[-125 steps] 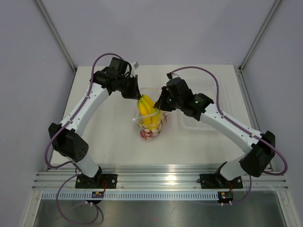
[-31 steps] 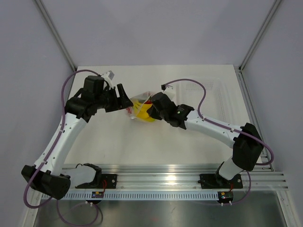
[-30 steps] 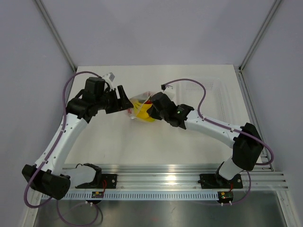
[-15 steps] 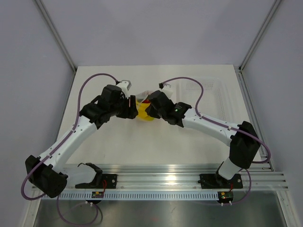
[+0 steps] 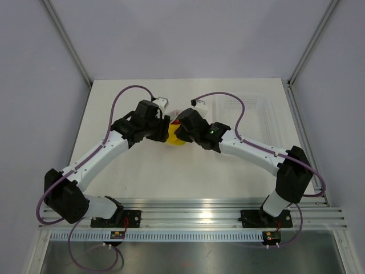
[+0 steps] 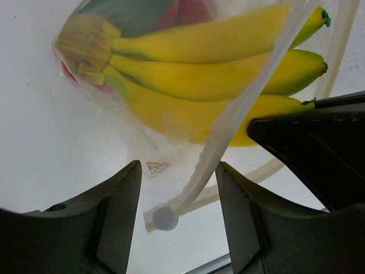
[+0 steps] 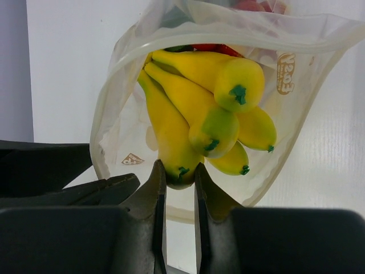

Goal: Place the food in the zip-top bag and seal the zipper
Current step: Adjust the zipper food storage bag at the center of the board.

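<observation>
The zip-top bag (image 7: 122, 123) is held above the table with its mouth toward my right wrist camera. Inside are the food items: yellow bananas (image 7: 197, 97) and red strawberries (image 6: 188, 10) behind them. My right gripper (image 7: 178, 182) is shut on the tip of one banana at the bag's mouth. My left gripper (image 6: 178, 211) is open, its fingers (image 6: 122, 208) on either side of the end of the zipper (image 6: 212, 153) without touching it. From above, both grippers (image 5: 164, 128) (image 5: 180, 130) meet over the bananas (image 5: 174, 137).
A clear rigid tray (image 5: 254, 111) lies on the white table to the right of the bag. Both arms arch inward from their bases at the near edge, and their purple cables loop above them.
My left arm has swung right to the bag's zipper end, and its jaws have narrowed. The right gripper has kept its hold at the bag's mouth.
</observation>
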Tool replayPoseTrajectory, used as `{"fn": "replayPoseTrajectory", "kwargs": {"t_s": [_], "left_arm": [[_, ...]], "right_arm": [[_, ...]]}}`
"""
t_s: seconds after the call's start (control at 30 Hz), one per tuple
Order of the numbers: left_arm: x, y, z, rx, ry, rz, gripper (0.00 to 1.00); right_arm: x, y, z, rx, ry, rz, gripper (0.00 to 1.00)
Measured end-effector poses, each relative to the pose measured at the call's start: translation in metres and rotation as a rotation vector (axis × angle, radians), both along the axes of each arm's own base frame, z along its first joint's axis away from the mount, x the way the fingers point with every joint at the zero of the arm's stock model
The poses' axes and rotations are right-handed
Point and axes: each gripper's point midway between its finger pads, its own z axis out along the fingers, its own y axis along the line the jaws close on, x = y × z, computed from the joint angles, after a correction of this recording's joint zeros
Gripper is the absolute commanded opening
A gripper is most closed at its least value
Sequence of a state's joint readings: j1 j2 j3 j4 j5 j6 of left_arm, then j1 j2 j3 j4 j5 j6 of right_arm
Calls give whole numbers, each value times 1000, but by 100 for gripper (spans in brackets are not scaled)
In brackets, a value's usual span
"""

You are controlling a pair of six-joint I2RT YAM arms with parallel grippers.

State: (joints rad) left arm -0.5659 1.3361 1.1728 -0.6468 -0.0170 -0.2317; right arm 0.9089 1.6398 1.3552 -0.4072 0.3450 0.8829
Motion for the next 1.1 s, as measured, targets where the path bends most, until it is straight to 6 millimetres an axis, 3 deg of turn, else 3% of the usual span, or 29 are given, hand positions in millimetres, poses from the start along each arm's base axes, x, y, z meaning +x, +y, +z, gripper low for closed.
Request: {"fn": "replayPoseTrajectory", "kwargs": {"t_s": [0.07, 0.1, 0.13, 0.17, 0.5, 0.6, 0.73, 1.1], "left_arm": [[3, -1, -1, 12, 0, 2, 38], [5, -1, -1, 18, -1, 4, 26], [7, -1, -1, 25, 1, 6, 3], [8, -1, -1, 30, 0, 5, 0], [13, -20, 40, -55, -44, -55, 0], [9, -26, 42, -85, -26, -91, 0], [8, -19, 39, -90, 1, -84, 0], [3, -28, 39, -173, 38, -134, 0]], "right_arm": [[0, 0, 0, 1, 3, 2, 0], [0, 0, 0, 1, 4, 2, 0], [0, 0, 0, 4, 5, 3, 0], [1, 0, 0, 7, 6, 3, 0], [15, 0, 16, 118, 12, -12, 0], [23, 12, 14, 155, 24, -13, 0], [35, 25, 8, 221, 60, -14, 0], [40, 22, 7, 304, 86, -42, 0]]}}
